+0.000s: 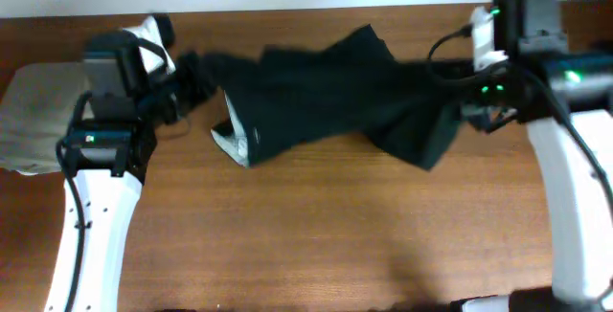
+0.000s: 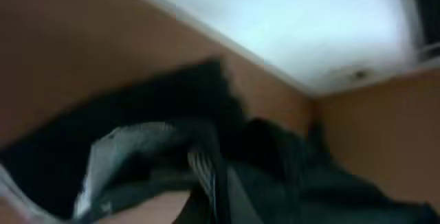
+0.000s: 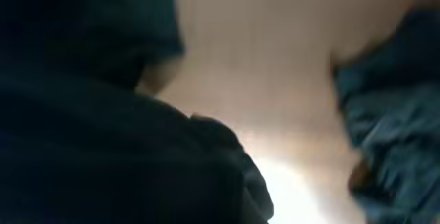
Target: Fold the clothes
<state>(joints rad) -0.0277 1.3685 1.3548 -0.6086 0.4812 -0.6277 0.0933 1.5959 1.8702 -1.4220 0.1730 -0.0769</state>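
**A:** Where is the black garment lying?

**B:** It is stretching left to right across the far half of the counter. Its long axis is running from the left claw to the right claw. The pale lining is showing at its near-left corner.

**A:** Which arm is sitting nearer?

**B:** Each is meeting one end, though the lining corner is lying closer to the left claw.

**A:** Are they pinching it?

**B:** Yes, both are.

**A:** And the room for moving?

**B:** Bare wood is showing across the near half, so I am judging a fold toward the near side as having space. The far edge is running just behind the garment. A grey bin is standing at the left edge beneath the left arm, so the left side is looking tight.
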